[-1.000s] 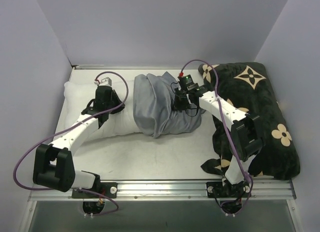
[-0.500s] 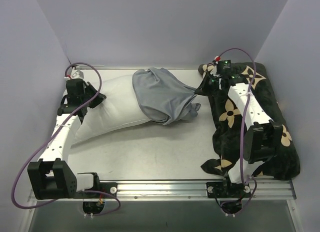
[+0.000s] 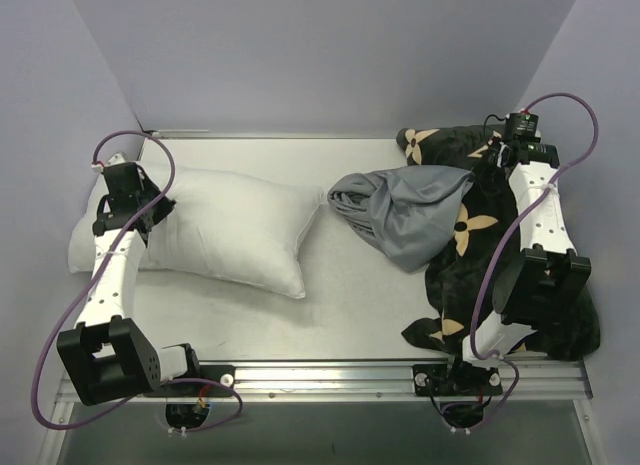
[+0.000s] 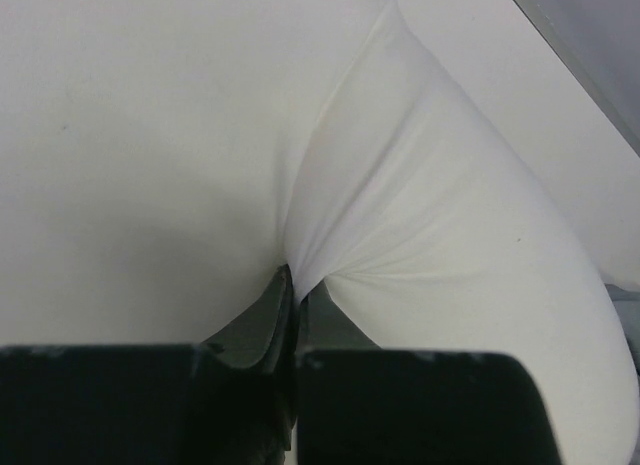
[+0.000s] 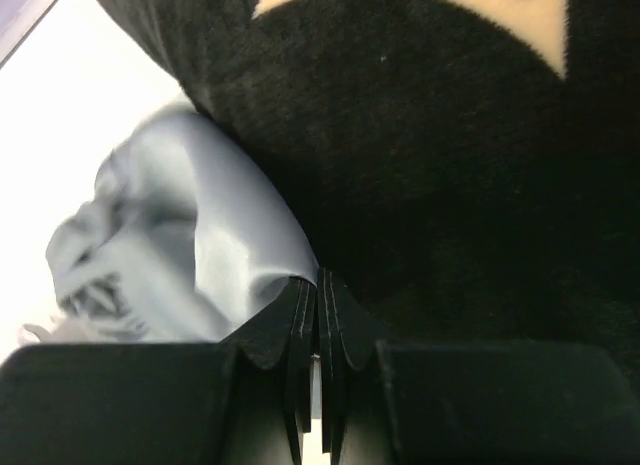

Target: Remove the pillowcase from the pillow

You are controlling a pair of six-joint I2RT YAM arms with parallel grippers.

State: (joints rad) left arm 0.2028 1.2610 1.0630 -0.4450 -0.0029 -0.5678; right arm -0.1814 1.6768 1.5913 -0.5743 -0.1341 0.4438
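Note:
The plump white pillow [image 3: 220, 235] lies bare on the left half of the table. My left gripper [image 3: 148, 207] sits over its left end, shut on a pinch of the pillow's white fabric [image 4: 293, 275]. The blue-grey pillowcase [image 3: 400, 210] is a crumpled heap to the right, apart from the pillow, with its right end draped onto the black cushion. My right gripper [image 3: 482, 163] is shut on that end's corner; in the right wrist view the grey cloth [image 5: 180, 245] runs into the closed jaws [image 5: 316, 283].
A black cushion with tan flower and star motifs [image 3: 455, 265] fills the right side, under my right arm. Pale walls close off the back and both sides. A metal rail [image 3: 320, 370] runs along the near edge between the arm bases.
My right gripper pulled the pillowcase rightward, fully off the pillow and onto the cushion. My left gripper moved to the pillow's left end and shut on it, and the pillow slid left.

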